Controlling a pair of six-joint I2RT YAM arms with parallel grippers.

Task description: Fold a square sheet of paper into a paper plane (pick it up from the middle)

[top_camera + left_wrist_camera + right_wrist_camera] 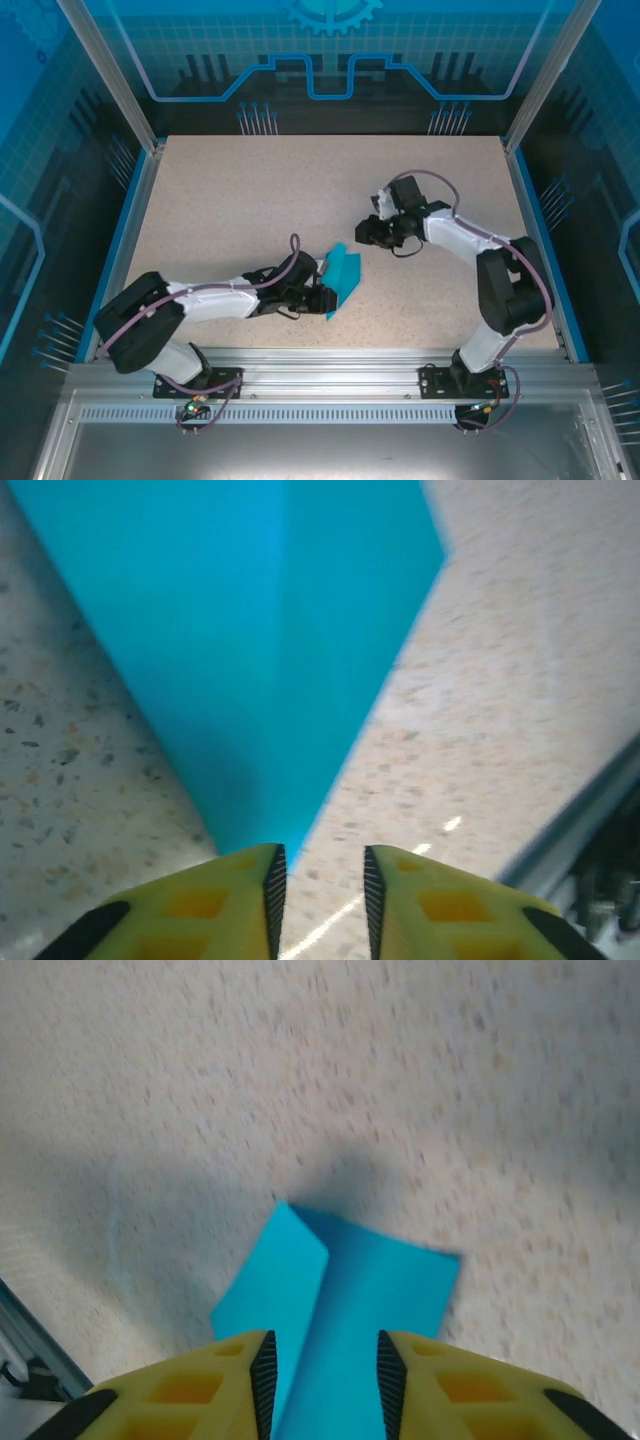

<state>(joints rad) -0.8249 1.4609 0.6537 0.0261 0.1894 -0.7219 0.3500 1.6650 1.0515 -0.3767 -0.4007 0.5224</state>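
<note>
Top external view: the paper plane [345, 278] is seen lying on the table [230, 200] towards the near edge. It is a pointed teal dart with a crease down its middle, but the folding is judged still under way; one side is not yet folded in. The left gripper [322, 292] is found just beside the dart's pointed end, its jaws parted over bare table and nothing held. The right gripper [366, 233] is poised near the blunt end, apart from it, its jaws likewise parted and nothing clamped. More folding of the paper is judged to be left. The aluminium rail [330, 365] lies close beside the left arm; nothing else is seen in the way
</note>
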